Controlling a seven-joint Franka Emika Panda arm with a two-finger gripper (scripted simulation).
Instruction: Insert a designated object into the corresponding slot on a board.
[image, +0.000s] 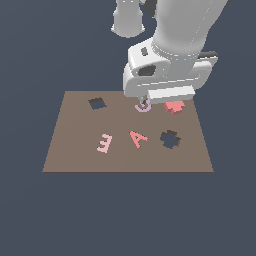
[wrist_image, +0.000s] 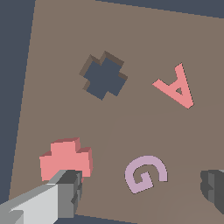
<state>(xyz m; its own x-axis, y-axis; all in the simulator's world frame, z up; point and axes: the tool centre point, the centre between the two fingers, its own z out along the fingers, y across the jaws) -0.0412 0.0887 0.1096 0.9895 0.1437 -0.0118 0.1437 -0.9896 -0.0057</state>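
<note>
— Block (image: 174, 106): where does it lie?
— Flat on the board (image: 70, 150), near the far edge, toward the exterior view's right. It is coral-red with a lobed cross outline. The arm's white body hides its far side in the exterior view.

— And the slot (image: 170, 139)?
— Nearer the camera than the block, on the same side of the board. It is a dark hole with a matching lobed outline. The two are apart, with bare brown board between them, and nothing sits in the slot.

— What about the gripper (wrist_image: 140, 192)?
— It hangs low over the far part of the board. In the wrist view the fingers stand wide apart: the pale one (wrist_image: 48, 201) shows its dark tip just in front of the block, overlapping its edge, while only the tip of the other shows at the picture's border. I cannot tell whether the near tip touches the block. Nothing is between the fingers but board and a pale lilac G (wrist_image: 144, 174).

— So the G is under the hand?
— Yes, it lies on the board between the fingers, beside the block, not touching it.

— What else is on the board?
— A red A (image: 138, 138) just beside the slot, a pink E (image: 104, 143) further toward the exterior view's left, and a dark square hole (image: 97, 103) near the far left corner. All the pieces lie flat and apart.
</note>
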